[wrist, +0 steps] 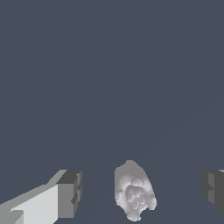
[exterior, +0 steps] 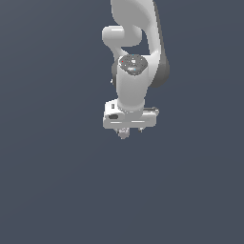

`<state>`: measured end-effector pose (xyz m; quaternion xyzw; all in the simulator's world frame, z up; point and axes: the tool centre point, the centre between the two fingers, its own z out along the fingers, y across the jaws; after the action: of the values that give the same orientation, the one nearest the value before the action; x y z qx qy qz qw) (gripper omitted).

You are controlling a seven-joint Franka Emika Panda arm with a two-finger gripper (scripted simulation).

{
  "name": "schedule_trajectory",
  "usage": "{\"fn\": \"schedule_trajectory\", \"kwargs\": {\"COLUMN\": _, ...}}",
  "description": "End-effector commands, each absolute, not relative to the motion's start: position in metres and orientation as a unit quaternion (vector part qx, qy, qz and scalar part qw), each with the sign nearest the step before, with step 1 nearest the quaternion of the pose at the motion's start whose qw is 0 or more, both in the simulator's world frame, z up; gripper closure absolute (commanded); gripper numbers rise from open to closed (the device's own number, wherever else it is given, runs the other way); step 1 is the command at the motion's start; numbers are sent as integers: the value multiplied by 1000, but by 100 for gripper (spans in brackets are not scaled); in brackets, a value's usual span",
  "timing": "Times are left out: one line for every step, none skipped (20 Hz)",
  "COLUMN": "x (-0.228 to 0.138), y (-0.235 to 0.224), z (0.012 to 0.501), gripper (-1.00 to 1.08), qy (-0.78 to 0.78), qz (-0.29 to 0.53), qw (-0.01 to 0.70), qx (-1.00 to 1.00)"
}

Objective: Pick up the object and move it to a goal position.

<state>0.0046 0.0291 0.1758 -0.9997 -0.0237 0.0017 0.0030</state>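
Note:
The object (wrist: 133, 192) is a small pale grey lumpy piece with a rough, knobbly surface. In the wrist view it lies between my two fingertips (wrist: 70, 192), with a clear gap on each side. My gripper (wrist: 141, 192) is open around it and does not touch it. In the exterior view the gripper (exterior: 127, 131) points straight down under the white arm, and a small pale bit of the object (exterior: 123, 135) shows just below the hand. No goal marker shows in either view.
The plain dark grey-blue surface (exterior: 57, 190) fills both views. The white arm (exterior: 133, 71) rises above the gripper in the exterior view.

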Motion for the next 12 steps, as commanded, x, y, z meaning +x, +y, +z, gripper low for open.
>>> {"fn": "schedule_trajectory", "kwargs": {"x": 5, "y": 29, "z": 176, "gripper": -92, "qy": -24, "qz": 2, "qw": 3, "qx": -1000}}
{"fn": "schedule_trajectory", "kwargs": {"x": 5, "y": 29, "z": 176, "gripper": -92, "qy": -24, "qz": 2, "qw": 3, "qx": -1000}}
{"fn": "schedule_trajectory", "kwargs": {"x": 5, "y": 28, "z": 176, "gripper": -92, "qy": -23, "qz": 1, "qw": 2, "qx": -1000}}
{"fn": "schedule_trajectory", "kwargs": {"x": 5, "y": 27, "z": 176, "gripper": -92, "qy": -22, "qz": 0, "qw": 1, "qx": -1000}}
{"fn": "schedule_trajectory", "kwargs": {"x": 6, "y": 25, "z": 177, "gripper": -92, "qy": -21, "qz": -1, "qw": 0, "qx": -1000}}
{"fn": "schedule_trajectory", "kwargs": {"x": 7, "y": 23, "z": 178, "gripper": -92, "qy": -20, "qz": -3, "qw": -2, "qx": -1000}}
{"fn": "schedule_trajectory", "kwargs": {"x": 8, "y": 20, "z": 178, "gripper": -92, "qy": -19, "qz": -5, "qw": -4, "qx": -1000}}
{"fn": "schedule_trajectory", "kwargs": {"x": 8, "y": 18, "z": 179, "gripper": -92, "qy": -17, "qz": -6, "qw": -6, "qx": -1000}}
{"fn": "schedule_trajectory", "kwargs": {"x": 9, "y": 17, "z": 179, "gripper": -92, "qy": -16, "qz": -7, "qw": -7, "qx": -1000}}
{"fn": "schedule_trajectory", "kwargs": {"x": 9, "y": 16, "z": 179, "gripper": -92, "qy": -16, "qz": -8, "qw": -8, "qx": -1000}}
{"fn": "schedule_trajectory", "kwargs": {"x": 9, "y": 15, "z": 180, "gripper": -92, "qy": -15, "qz": -8, "qw": -8, "qx": -1000}}
{"fn": "schedule_trajectory", "kwargs": {"x": 9, "y": 15, "z": 180, "gripper": -92, "qy": -15, "qz": -8, "qw": -8, "qx": -1000}}
